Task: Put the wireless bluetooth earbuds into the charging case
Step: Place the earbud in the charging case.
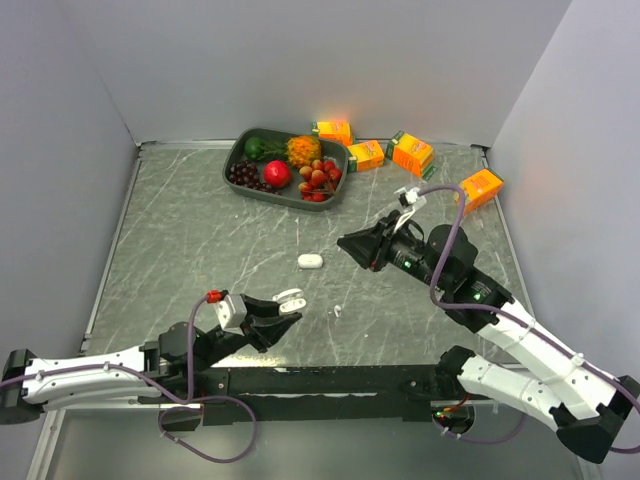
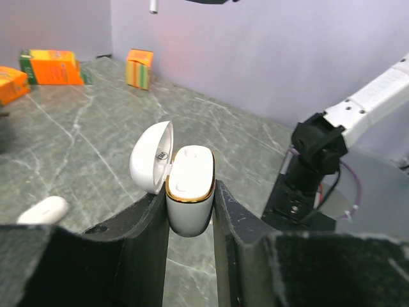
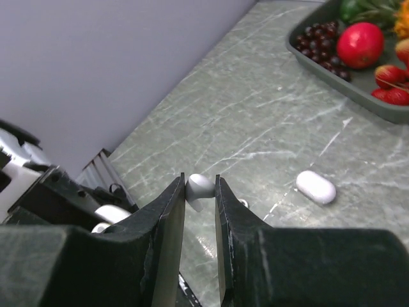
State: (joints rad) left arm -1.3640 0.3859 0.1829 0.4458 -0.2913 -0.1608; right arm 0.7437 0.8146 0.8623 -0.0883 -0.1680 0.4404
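The tray (image 1: pixel 285 196) is sitting at the table's (image 1: pixel 200 260) far edge, with boxes (image 1: pixel 412 153) lying right of it. A closed case (image 1: pixel 310 261) is lying mid-table. Before it the left gripper (image 1: pixel 290 305) is gripping an open case (image 2: pixel 189 188); right of it the right gripper (image 1: pixel 347 243) is pinching an earbud (image 3: pixel 200 185).

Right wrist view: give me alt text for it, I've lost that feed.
The right end effector pinches a small white earbud between its fingertips, above the grey marbled table. A closed white case lies on the table to the right, with a fruit tray at top right. At lower left, the left end effector holds an open case.
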